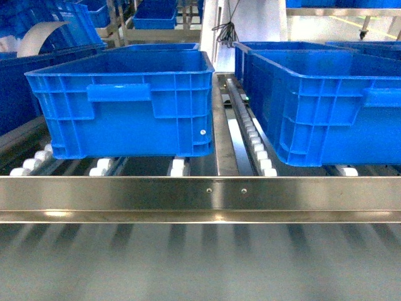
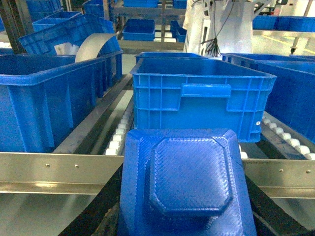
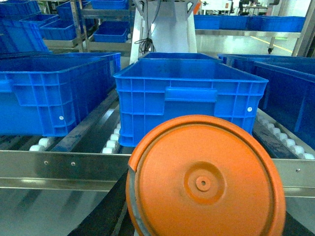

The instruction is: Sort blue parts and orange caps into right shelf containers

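A blue part (image 2: 187,184) is seen close before the left wrist camera and an orange cap (image 3: 205,181) before the right; both claws are seen in part, each closed on its thing. Beyond, two blue containers, left (image 1: 125,103) and right (image 1: 326,103), are set on the shelf rollers (image 1: 254,141).

Crates (image 1: 125,103) & (image 1: 326,106): bright-blue moulded plastic, semi-gloss, ribbed sides, smooth rolled rims. Front rail (image 1: 200,194): brushed metal, satin sheen, faint streaky reflections, w/ small screw heads. Rollers (image 1: 178,166): white plastic, smooth. Centre divider rail (image 1: 220,125): same brushed metal. Blue part (image 2: 187,184) in left wrist view: blue plastic, fine woven/cross-hatch texture all over, matt w/ slight sheen on edges. Orange cap (image 3: 204,182) in right wrist view: orange plastic, smooth, low gloss, moulded concentric rings, greyish scuffed patch at lower-left edge.
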Robot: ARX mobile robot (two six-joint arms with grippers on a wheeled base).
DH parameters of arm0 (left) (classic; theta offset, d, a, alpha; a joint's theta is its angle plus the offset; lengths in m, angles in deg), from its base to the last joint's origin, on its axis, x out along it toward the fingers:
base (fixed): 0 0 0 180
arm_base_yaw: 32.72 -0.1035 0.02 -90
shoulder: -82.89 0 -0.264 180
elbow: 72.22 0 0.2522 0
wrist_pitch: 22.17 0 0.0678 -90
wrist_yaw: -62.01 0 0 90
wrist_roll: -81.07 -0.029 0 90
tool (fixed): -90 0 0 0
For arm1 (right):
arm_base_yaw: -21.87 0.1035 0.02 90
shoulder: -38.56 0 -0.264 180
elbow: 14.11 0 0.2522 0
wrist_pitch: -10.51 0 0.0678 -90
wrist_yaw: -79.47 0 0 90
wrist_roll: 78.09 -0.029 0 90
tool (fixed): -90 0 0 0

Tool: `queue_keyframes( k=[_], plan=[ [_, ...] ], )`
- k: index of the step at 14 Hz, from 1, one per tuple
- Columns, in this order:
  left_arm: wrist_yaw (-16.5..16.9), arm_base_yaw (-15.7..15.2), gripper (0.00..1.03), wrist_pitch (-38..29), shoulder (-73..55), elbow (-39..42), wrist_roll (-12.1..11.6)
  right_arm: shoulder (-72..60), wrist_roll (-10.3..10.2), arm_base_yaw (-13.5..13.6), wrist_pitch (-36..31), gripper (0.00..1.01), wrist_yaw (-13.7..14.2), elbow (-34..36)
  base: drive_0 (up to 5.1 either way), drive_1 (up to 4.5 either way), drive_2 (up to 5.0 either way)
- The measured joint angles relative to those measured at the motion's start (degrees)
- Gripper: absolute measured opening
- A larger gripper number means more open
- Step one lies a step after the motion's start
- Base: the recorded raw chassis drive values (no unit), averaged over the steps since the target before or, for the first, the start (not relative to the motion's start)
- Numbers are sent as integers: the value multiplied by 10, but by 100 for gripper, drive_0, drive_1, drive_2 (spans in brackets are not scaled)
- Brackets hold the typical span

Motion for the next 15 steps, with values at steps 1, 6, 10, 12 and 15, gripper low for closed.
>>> queue_keyframes(
  k=[1,6,10,12,15],
  plan=[
    [0,0,43,0,0,0,0,0,0,0,0,44,0,0,0,0,0],
    [0,0,43,0,0,0,0,0,0,0,-1,44,0,0,0,0,0],
    [0,0,43,2,0,0,0,0,0,0,3,44,0,0,0,0,0],
    [0,0,43,-3,0,0,0,0,0,0,-3,44,0,0,0,0,0],
    [0,0,43,0,0,0,0,0,0,0,0,44,0,0,0,0,0]
  ],
)
